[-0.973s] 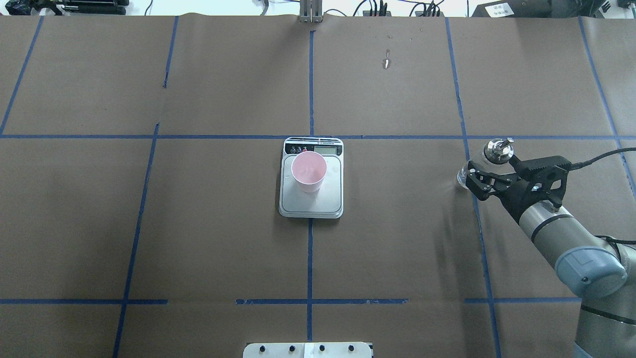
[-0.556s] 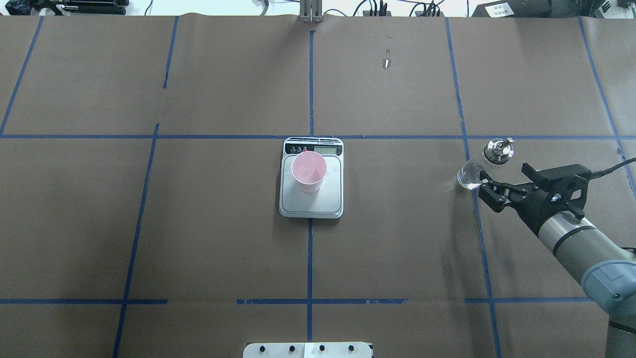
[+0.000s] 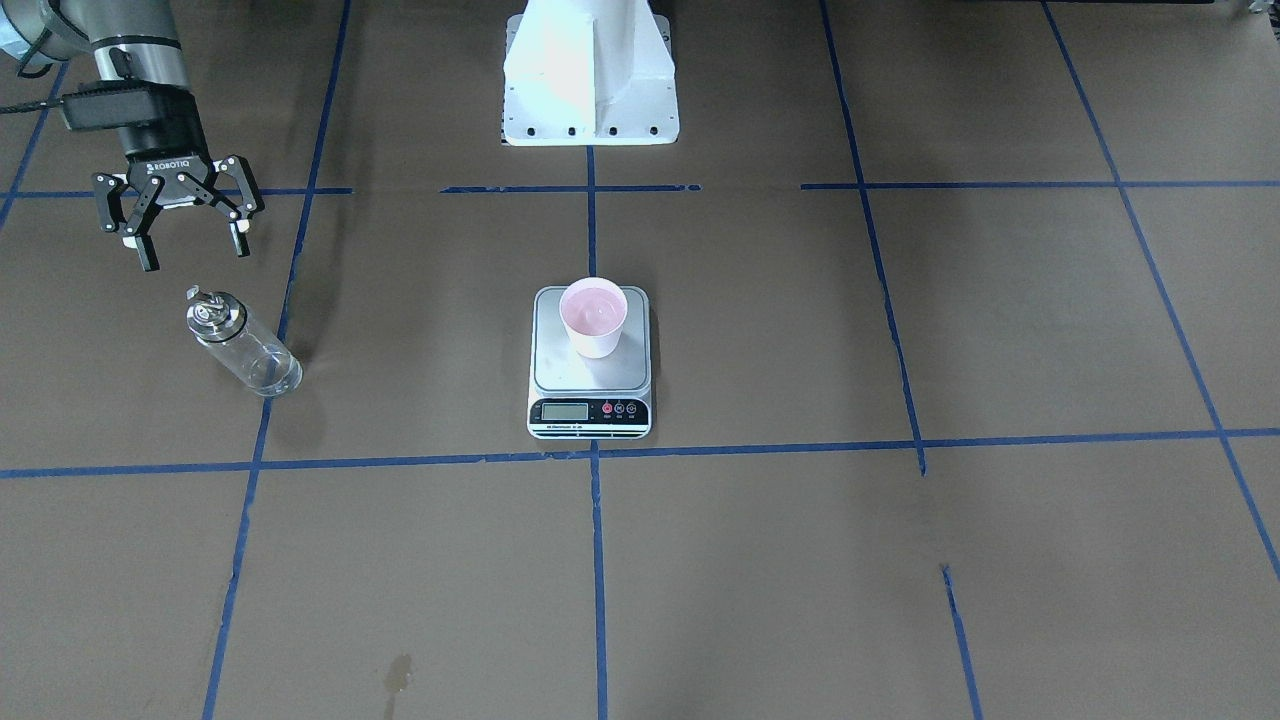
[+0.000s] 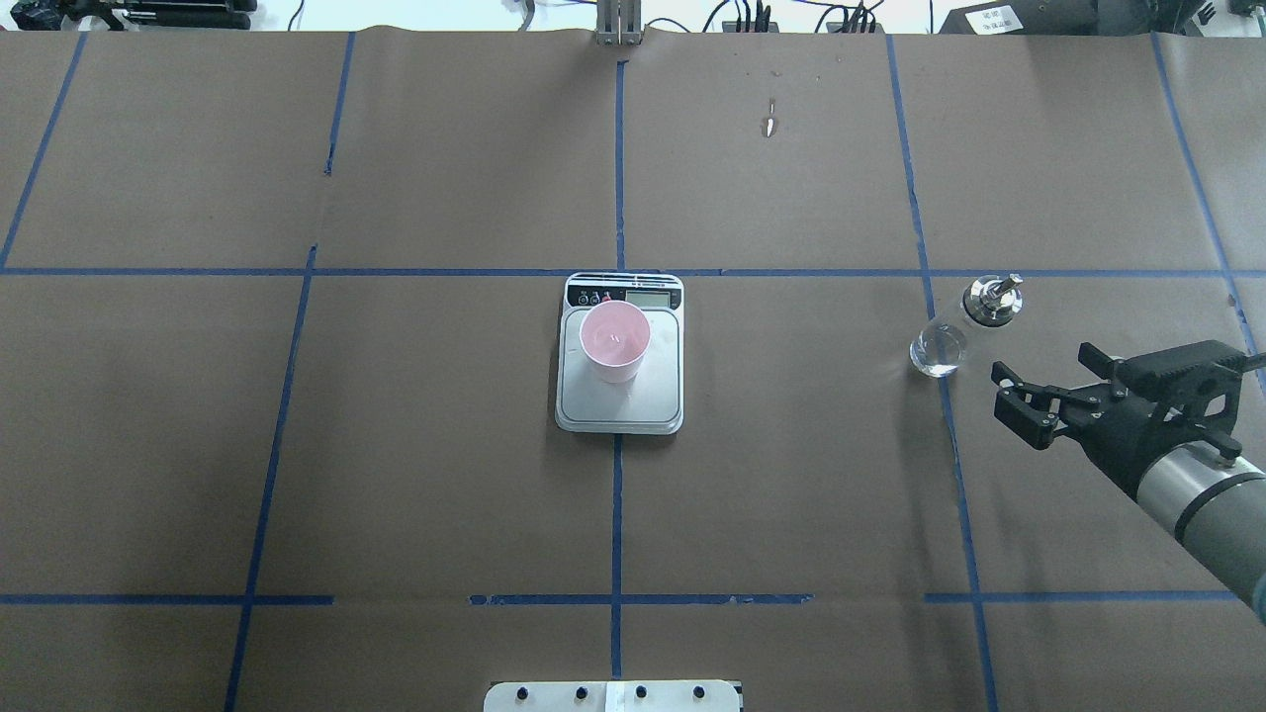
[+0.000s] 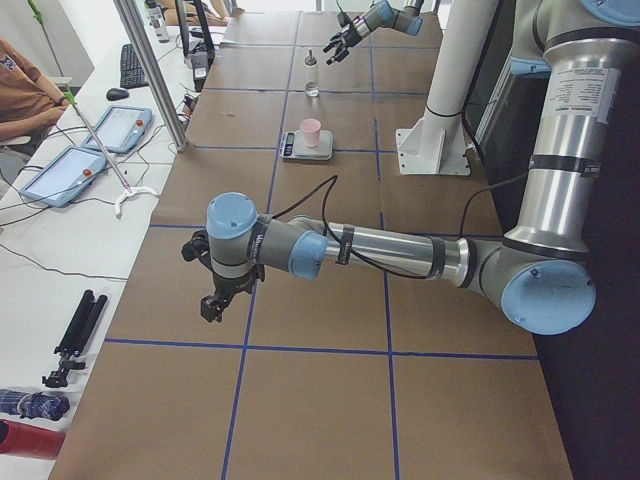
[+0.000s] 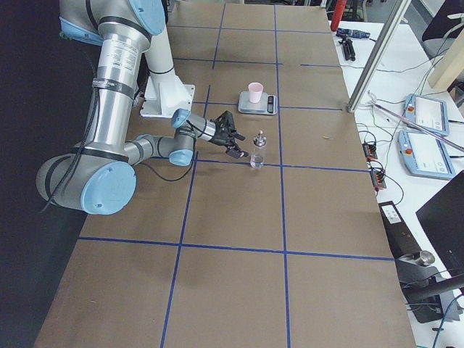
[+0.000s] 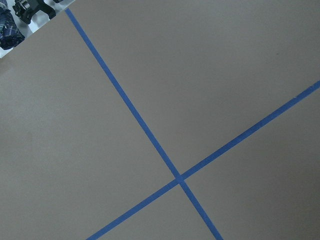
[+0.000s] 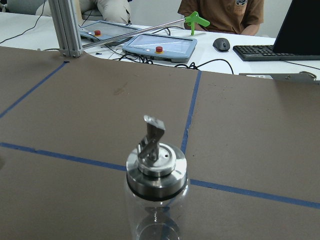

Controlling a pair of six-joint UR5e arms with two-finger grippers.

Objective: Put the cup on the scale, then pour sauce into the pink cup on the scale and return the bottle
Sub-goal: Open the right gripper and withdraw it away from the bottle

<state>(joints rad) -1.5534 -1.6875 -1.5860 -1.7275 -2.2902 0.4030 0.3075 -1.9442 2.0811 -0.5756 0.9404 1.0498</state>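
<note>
Pink cup sits on the scale. The bottle stands alone, right fingers spread wide near it. Left fingers: cannot tell.

The pale pink cup stands upright on the steel scale, close to its display end, in the centre of the overhead view. The clear glass bottle with a shiny metal pourer cap stands upright on the table at middle right, beside a blue tape line.
</note>
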